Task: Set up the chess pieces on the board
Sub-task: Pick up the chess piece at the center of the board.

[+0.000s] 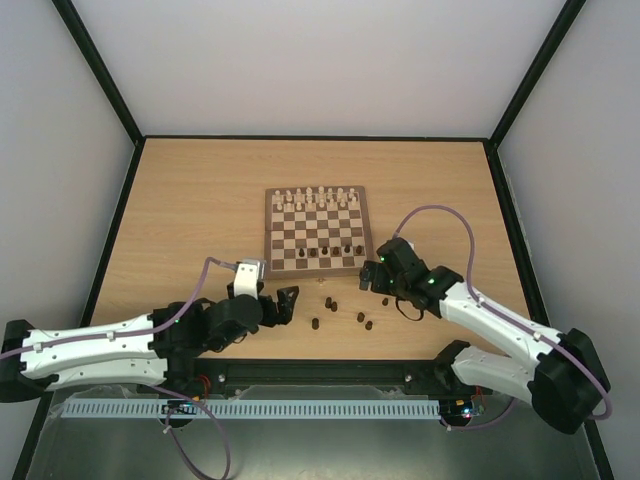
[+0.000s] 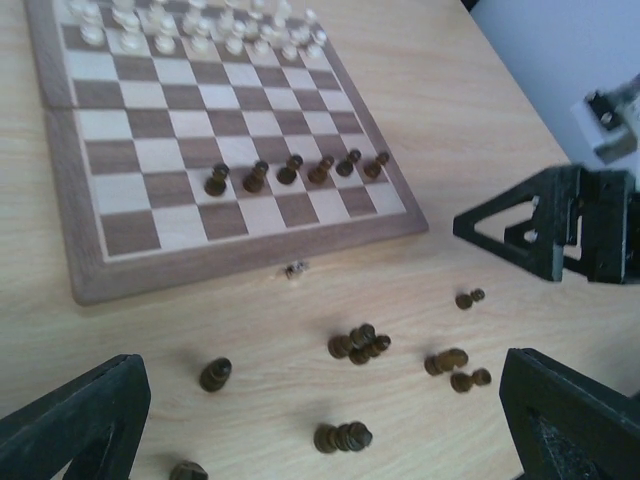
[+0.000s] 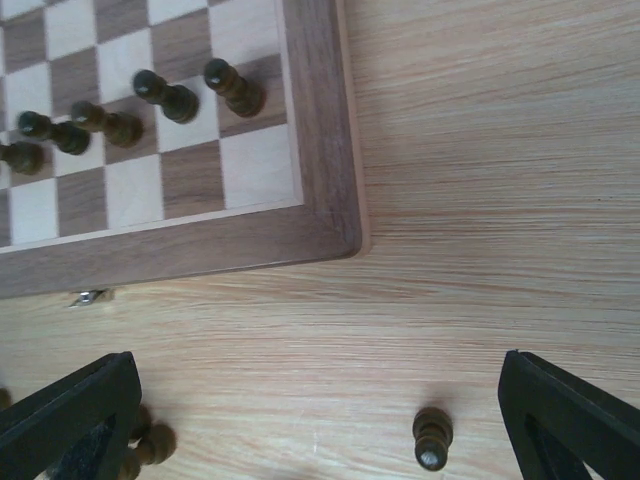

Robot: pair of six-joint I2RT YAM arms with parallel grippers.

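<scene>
A pale wood-grain table [image 1: 200, 200] fills the floor of a booth closed in by plain white walls [image 1: 320, 60], with black frame bars [image 1: 100, 70] running along the corners and the table's edges. The board [image 1: 316, 229] lies flat a little beyond the middle of the table, square to it, its near border running left to right and its mid-brown rim parallel to the table's sides. The cream-white chessmen [image 1: 318, 197] fill its two far rows. Of the dark chess pieces [image 2: 290, 170], six stand upright in one line on the second row from the near border. The line runs left to right and reaches the rightmost column, with the two leftmost squares of that row bare. The rest are scattered on the table between the board and the arms – one stands upright at the left of the group, another stands alone near the right wrist camera, and several more stand upright, only seeming to lean in the left wrist view. A small metal bit [image 2: 295, 268] sits just off the board's near border. The left gripper [image 2: 322, 390] hangs low near the loose pieces, jaws spread wide with nothing between them. The right gripper [image 3: 318, 375] is over bare table just off the board's near right corner – also wide apart and holding nothing.
</scene>
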